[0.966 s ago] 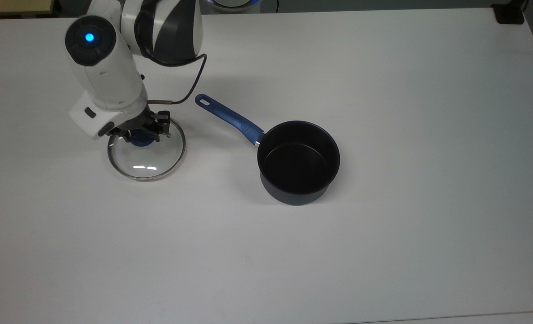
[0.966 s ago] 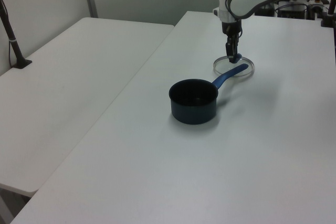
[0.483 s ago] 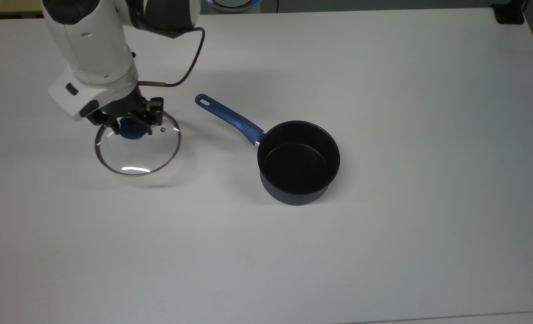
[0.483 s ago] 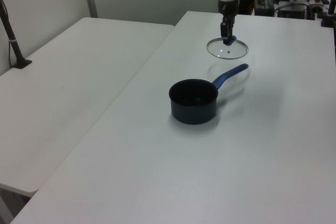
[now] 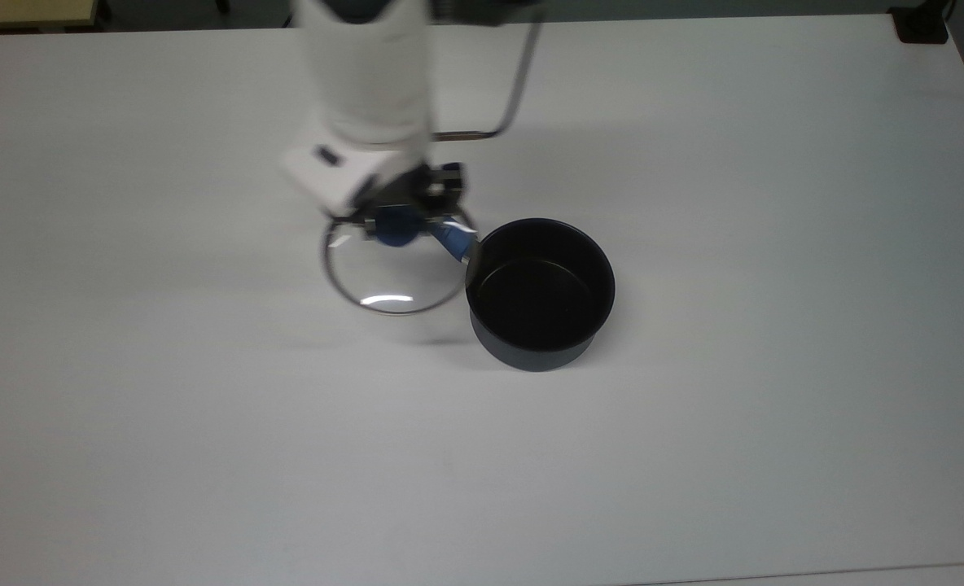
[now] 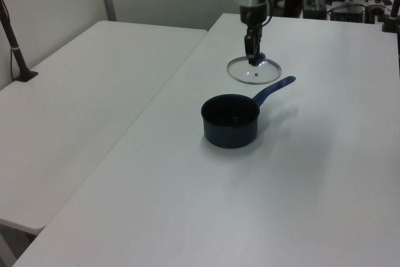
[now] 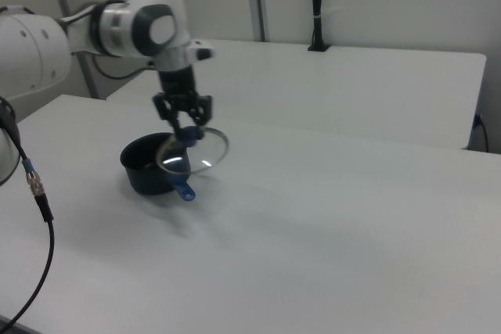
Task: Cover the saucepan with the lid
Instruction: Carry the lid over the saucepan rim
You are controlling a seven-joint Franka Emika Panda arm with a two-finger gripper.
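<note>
Top view: the gripper [image 5: 398,221] is clamped on the blue knob of the lid [image 5: 396,273], one glass disc held above the white table [image 5: 694,448], overlapping the handle of the one saucepan [image 5: 540,293] and reaching the pan's rim from the top view's left.

Left view: the lid [image 6: 254,70] hangs clear of the table, beyond the saucepan [image 6: 230,120], whose whole handle shows here. A second white table [image 6: 75,98] stands alongside.

Right view: the lid [image 7: 194,152] hangs tilted just in front of the saucepan [image 7: 147,165]; pale wall panels stand behind.
</note>
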